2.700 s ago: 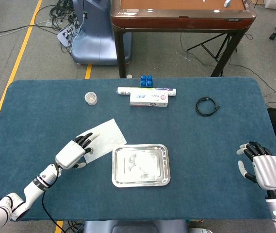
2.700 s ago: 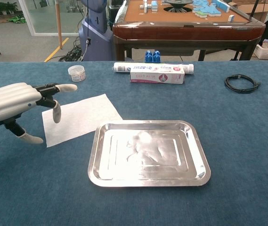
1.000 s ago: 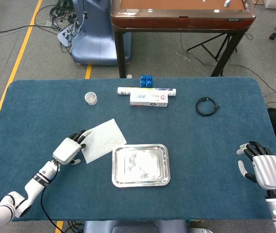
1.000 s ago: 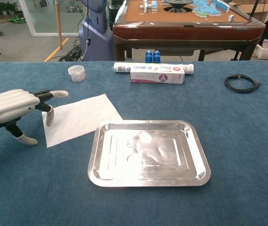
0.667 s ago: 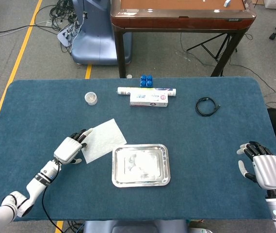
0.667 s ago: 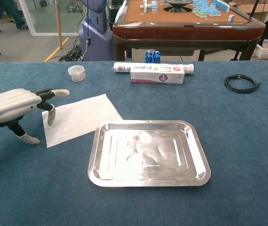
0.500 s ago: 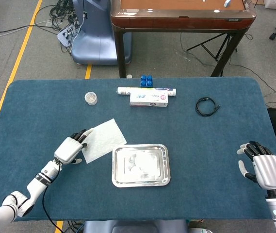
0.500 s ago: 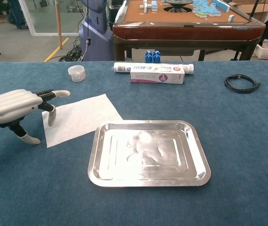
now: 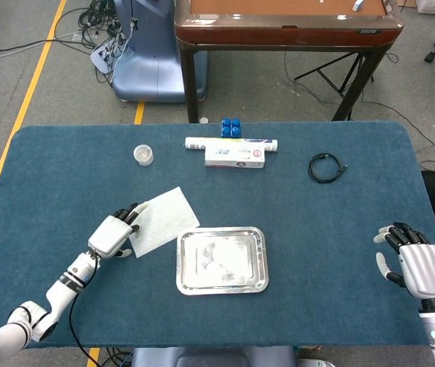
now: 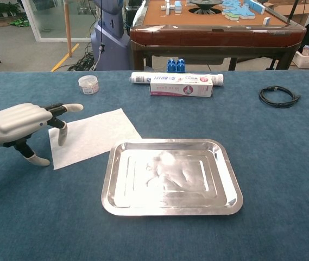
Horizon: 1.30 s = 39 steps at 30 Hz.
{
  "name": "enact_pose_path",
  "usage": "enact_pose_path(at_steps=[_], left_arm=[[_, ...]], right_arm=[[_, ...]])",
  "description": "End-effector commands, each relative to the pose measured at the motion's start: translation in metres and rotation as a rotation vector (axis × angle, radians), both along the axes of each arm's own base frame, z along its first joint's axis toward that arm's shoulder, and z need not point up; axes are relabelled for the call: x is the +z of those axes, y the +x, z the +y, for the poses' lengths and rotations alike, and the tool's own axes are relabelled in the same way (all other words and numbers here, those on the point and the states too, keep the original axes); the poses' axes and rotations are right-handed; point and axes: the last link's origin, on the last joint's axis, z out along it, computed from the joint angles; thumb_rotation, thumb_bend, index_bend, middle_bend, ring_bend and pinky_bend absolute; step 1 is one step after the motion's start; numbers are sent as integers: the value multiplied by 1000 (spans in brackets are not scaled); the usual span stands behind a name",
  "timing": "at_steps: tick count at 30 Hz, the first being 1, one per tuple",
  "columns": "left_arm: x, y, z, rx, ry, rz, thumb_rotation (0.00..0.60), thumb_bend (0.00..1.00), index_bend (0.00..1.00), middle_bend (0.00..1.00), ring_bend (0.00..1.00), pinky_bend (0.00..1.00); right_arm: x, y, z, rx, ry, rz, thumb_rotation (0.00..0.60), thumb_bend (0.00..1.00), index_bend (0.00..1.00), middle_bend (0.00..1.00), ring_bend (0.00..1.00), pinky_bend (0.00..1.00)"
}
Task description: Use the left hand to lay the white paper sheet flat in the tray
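Touching left hand (image 10: 18,124): paper sheet (image 10: 92,136)

Toothpaste box (image 9: 235,158); black cable (image 9: 326,167); jar (image 9: 144,154)

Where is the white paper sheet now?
The white paper sheet lies flat on the table, left of the tray, with the left hand at its left edge.

The worktop (image 9: 339,229) is covered in dark teal-blue cloth. The sheet (image 10: 92,136) is plain white; the tray (image 10: 170,209) is shiny silver. Both hands, left (image 10: 16,124) and right (image 9: 420,269), have pale grey-white shells with black fingers (image 10: 54,111) tipped white. The cable (image 9: 326,167) is black, the blocks (image 9: 231,128) bright blue, the box (image 10: 180,88) white with pink and purple print, the jar (image 10: 88,84) clear with a whitish lid
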Motion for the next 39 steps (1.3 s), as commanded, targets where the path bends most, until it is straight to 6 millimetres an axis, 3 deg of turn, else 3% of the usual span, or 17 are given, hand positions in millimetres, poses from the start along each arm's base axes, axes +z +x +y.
enact_pose_path(at_steps=[1,15,23,39], left_arm=[[-1,0,-1,-2,-1,1,600,228,530,0,0,202],[-6,2,-3,0,-8,-12,600,338,546,0,0,206],[-7,5,-3,-6,-5,-21,600,468,567,0,0,229],[-10,6,-4,2,-13,-38,600,551,580,0,0,231]], right_arm=[[0,0,0,0,0,0,600,452,414,334,193,289],[1,0,0,-2,-2,-3,600,451,414,334,193,289],[2,0,0,-1,-3,-4,600,451,414,334,193,289],[2,-1,0,-3,-5,-5,600,451,414,334,193,289]])
